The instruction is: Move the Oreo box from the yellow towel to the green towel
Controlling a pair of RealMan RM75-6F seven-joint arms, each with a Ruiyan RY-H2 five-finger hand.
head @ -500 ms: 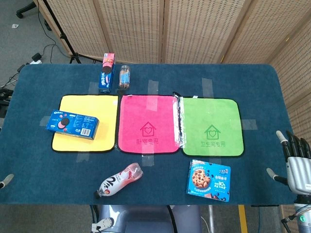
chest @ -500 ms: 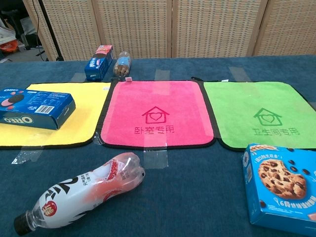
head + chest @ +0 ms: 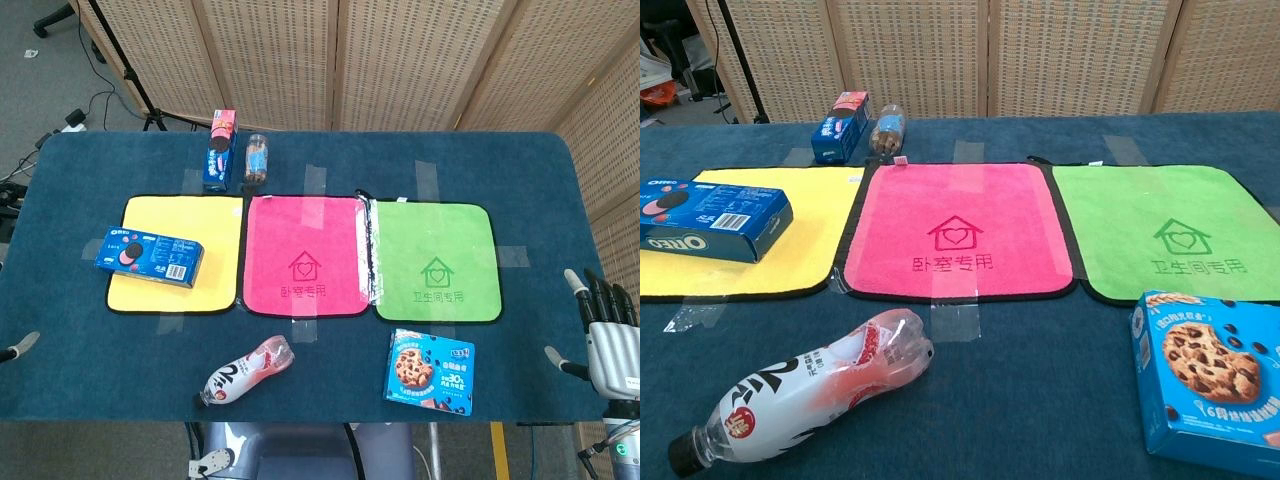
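Lying flat on the left part of the yellow towel point(image 3: 180, 252), the Oreo box point(image 3: 149, 254) is overhanging that towel's left edge a little, and nothing is touching it; between half a second ago and now it is not shifting at all. What is changing is at the edges: my right robot hand point(image 3: 609, 338), at the right end of the tabletop point(image 3: 320, 160), is barely moving in the head view, fingers upright and spread, holding nothing. At the left edge a grey fingertip, which I take for my left robot hand point(image 3: 18, 347), is sitting a little higher than before; so little of it is showing that I cannot tell whether it is open or closed. I am reading this as both arms only starting to move, with the task itself not yet begun. The green towel point(image 3: 436, 258) is waiting bare, well apart from the box, with the pink towel point(image 3: 306, 256) between them. Nearer me, a bottle point(image 3: 249, 370) and a cookie box point(image 3: 431, 369) are lying in front of the towels, off the direct path.
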